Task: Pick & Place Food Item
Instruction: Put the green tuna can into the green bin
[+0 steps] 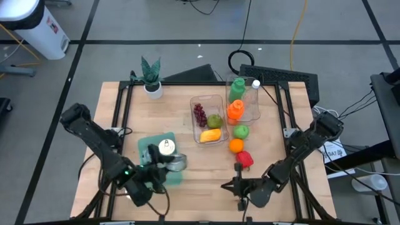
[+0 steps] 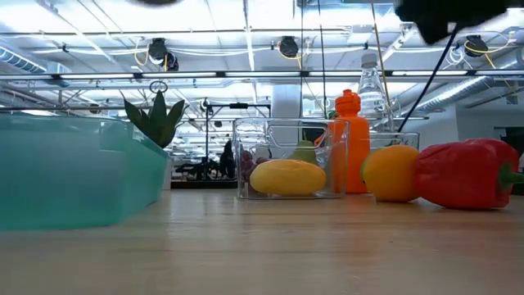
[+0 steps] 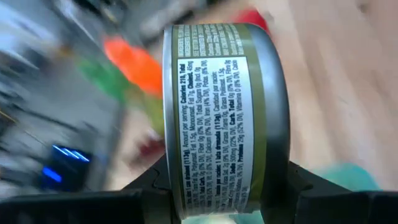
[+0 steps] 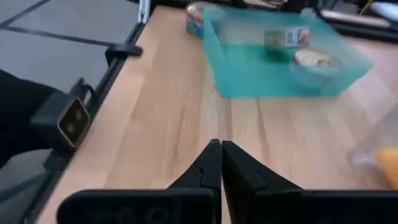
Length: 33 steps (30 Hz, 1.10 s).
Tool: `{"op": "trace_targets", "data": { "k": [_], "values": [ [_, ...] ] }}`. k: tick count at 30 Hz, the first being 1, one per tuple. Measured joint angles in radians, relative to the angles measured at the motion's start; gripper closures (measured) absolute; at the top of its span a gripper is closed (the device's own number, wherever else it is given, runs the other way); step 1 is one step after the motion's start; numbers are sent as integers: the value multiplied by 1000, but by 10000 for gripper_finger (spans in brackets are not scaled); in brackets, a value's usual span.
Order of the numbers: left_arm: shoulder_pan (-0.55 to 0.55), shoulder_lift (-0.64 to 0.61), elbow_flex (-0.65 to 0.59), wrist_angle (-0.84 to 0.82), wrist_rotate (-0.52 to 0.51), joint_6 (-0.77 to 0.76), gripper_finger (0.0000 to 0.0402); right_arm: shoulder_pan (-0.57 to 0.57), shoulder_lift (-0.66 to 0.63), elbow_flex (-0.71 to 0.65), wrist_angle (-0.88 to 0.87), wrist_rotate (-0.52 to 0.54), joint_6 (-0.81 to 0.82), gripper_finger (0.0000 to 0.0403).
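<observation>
One tin can (image 3: 217, 118) sits clamped between the fingers of the left hand (image 1: 164, 167), held near the front of the counter (image 1: 187, 194) over the edge of the teal bin (image 1: 150, 142). From where I stand the pick looks done and the placing is what remains: the can is off the wood but not yet let go. Inside the bin, another round can (image 4: 316, 59) and a small labelled can (image 4: 287, 37) already lie on the bottom, so the drop needs to find a free patch. The right hand (image 4: 220, 163) waits low at the front right of the counter, its fingers pressed together on nothing. Farther back stands a clear container (image 1: 209, 119) with grapes, a green fruit and a yellow one. Beside it are an orange bottle (image 2: 348, 139), a green apple (image 1: 241, 131), an orange (image 2: 391, 173) and a red pepper (image 2: 467, 174), all well apart from the bin. A small potted plant (image 1: 151, 76) stands at the far left corner, out of the way
</observation>
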Motion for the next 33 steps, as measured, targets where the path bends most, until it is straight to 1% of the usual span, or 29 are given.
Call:
{"op": "trace_targets", "data": {
  "k": [3, 6, 9, 14, 20, 26, 28, 33],
  "values": [
    [0, 17, -1, -194, 149, -220, 261, -14, 1, -74, 91, -41, 0, 403],
    [3, 67, -2, -325, 248, -343, 261, -23, 1, -113, 149, -41, 3, 403],
    [26, 144, -2, -391, 348, -376, 261, -33, 1, -128, 157, -41, 3, 403],
    [81, 269, -1, -418, 451, -372, 261, -49, 1, -128, 162, -41, 0, 403],
    [132, 366, -1, -459, 507, -377, 261, -52, 1, -128, 164, -41, 1, 403],
    [156, 395, 1, -463, 535, -378, 261, -52, 1, -128, 167, -41, 7, 403],
    [158, 395, 2, -453, 551, -383, 244, -52, 1, -128, 169, -41, 7, 403],
    [158, 391, 1, -437, 601, -408, 136, -52, 1, -128, 169, -41, 7, 403]
  ]
}}
